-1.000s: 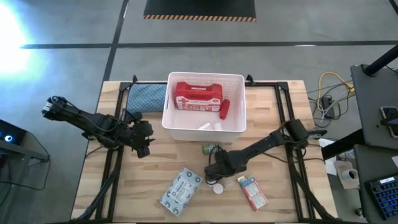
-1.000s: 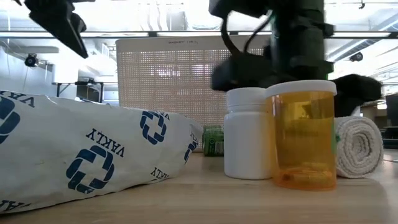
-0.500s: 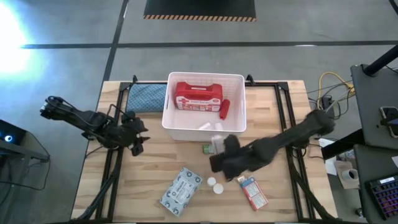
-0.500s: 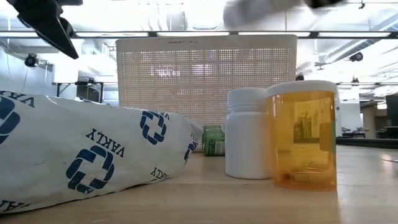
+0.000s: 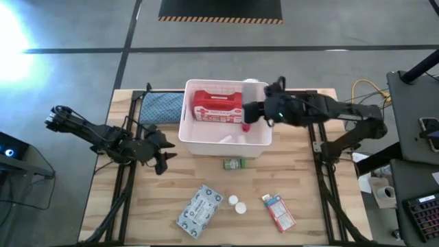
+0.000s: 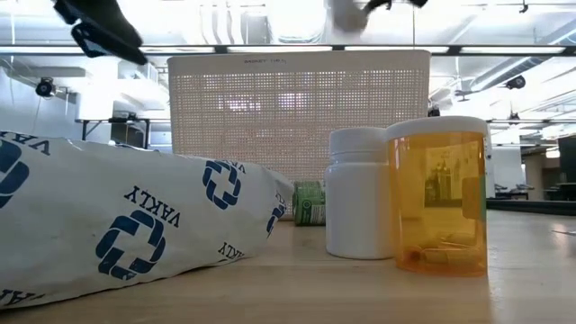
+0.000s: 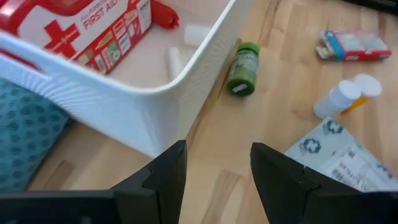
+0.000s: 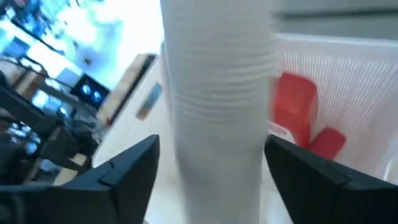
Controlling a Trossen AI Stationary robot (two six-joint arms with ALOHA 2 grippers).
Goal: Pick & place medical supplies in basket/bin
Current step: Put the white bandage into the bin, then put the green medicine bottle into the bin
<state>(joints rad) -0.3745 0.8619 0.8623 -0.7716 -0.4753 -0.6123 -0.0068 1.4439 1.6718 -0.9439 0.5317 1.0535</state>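
Note:
My right gripper (image 5: 255, 113) hangs over the white bin (image 5: 226, 143), shut on a white roll (image 5: 252, 85). In the bin lie the red first-aid case (image 5: 218, 106), a red tube (image 5: 247, 122) and small white pieces. On the table near the bin rest a small green bottle (image 5: 234, 164), the patterned wipes packet (image 5: 199, 209), a white bottle (image 6: 358, 193), an orange bottle (image 6: 438, 196) and the red-white-blue box (image 5: 278, 211). My left gripper (image 5: 162, 156) is open, held above the table by the bin's near-left corner (image 7: 163, 127). My right gripper pinches the white roll (image 8: 217, 106) between its two fingers (image 8: 124, 174), which lie across the roll's length at about its middle. The arm reaches in from the table's right. The roll is lifted clear, above the bin's far right part.
A teal-blue cloth pad (image 5: 162, 108) lies left of the bin at the table's far edge. Dark frame rails (image 5: 125, 185) run along both sides of the table. Bare wood shows between the bin and the supplies on the near half.
My right gripper has risen from the table beside the two bottles with the white roll in its fingers. It has swung toward the far edge and now hangs over the bin. The roll, which lay right of the orange bottle, is gone from the low view's table.

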